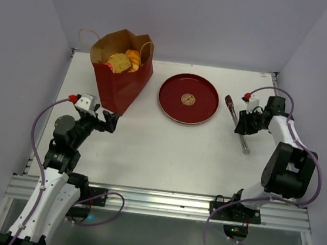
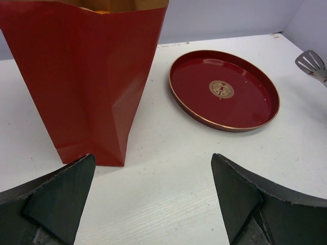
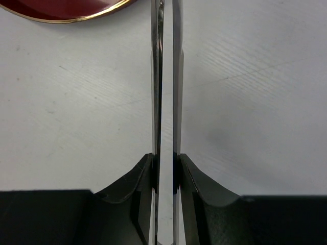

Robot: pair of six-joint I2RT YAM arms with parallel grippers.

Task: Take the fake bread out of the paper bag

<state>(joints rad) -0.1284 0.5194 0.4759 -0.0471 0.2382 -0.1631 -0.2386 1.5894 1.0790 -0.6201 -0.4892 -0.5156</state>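
Note:
The dark red paper bag point(image 1: 120, 85) stands upright at the back left, its mouth open. Golden fake bread point(image 1: 125, 61) fills its top. In the left wrist view the paper bag point(image 2: 87, 76) rises just ahead and to the left of my left gripper point(image 2: 153, 159). That left gripper point(image 1: 108, 120) is open and empty, raised by the bag's near side. My right gripper point(image 1: 243, 124) is shut on a pair of metal tongs point(image 1: 235, 112) held up off the table, right of the plate. In the right wrist view the right gripper point(image 3: 164, 171) pinches the tongs' point(image 3: 177, 76) two arms together.
A round dark red plate point(image 1: 188, 99) with a gold emblem lies between the bag and the tongs; the left wrist view has the plate point(image 2: 225, 89) at upper right and the tongs' slotted tip point(image 2: 311, 64) at the right edge. Grey walls enclose the table.

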